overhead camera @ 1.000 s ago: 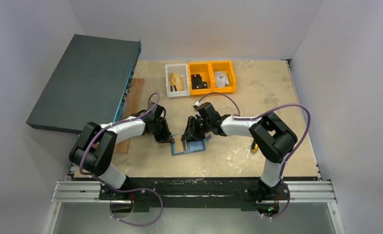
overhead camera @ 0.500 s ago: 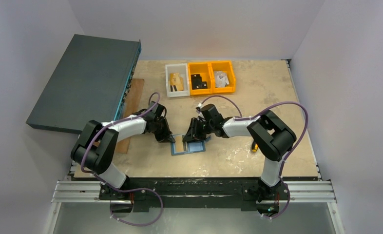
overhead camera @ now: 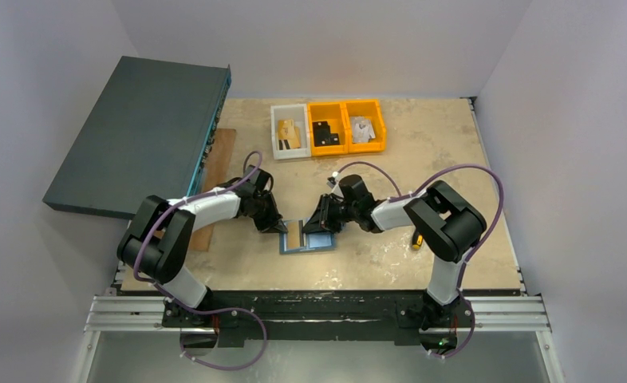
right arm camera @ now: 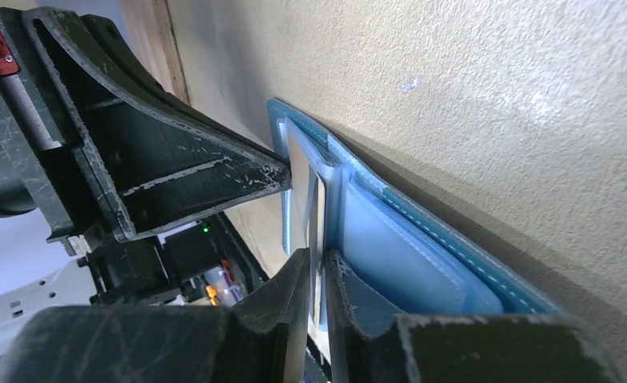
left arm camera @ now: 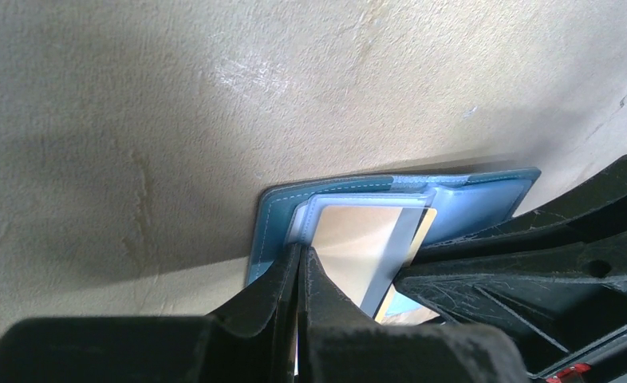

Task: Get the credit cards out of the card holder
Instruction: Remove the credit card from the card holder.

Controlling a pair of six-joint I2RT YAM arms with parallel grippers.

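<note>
left hand (left arm camera: 301, 254) together, pinning card holder (left arm camera: 486, 195) edge; right hand (right arm camera: 320, 259) closing on credit card (left arm camera: 352, 239) edge.

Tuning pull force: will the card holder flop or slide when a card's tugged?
Open, flat, thin card holder: likely floppy, light. May slide when right claw pulls its pinched card; left claw seems to pin it.

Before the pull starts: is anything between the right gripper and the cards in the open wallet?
Nothing visible. The right gripper straddles the edge of one card in the card holder; the left gripper presses its far edge, aside.
</note>
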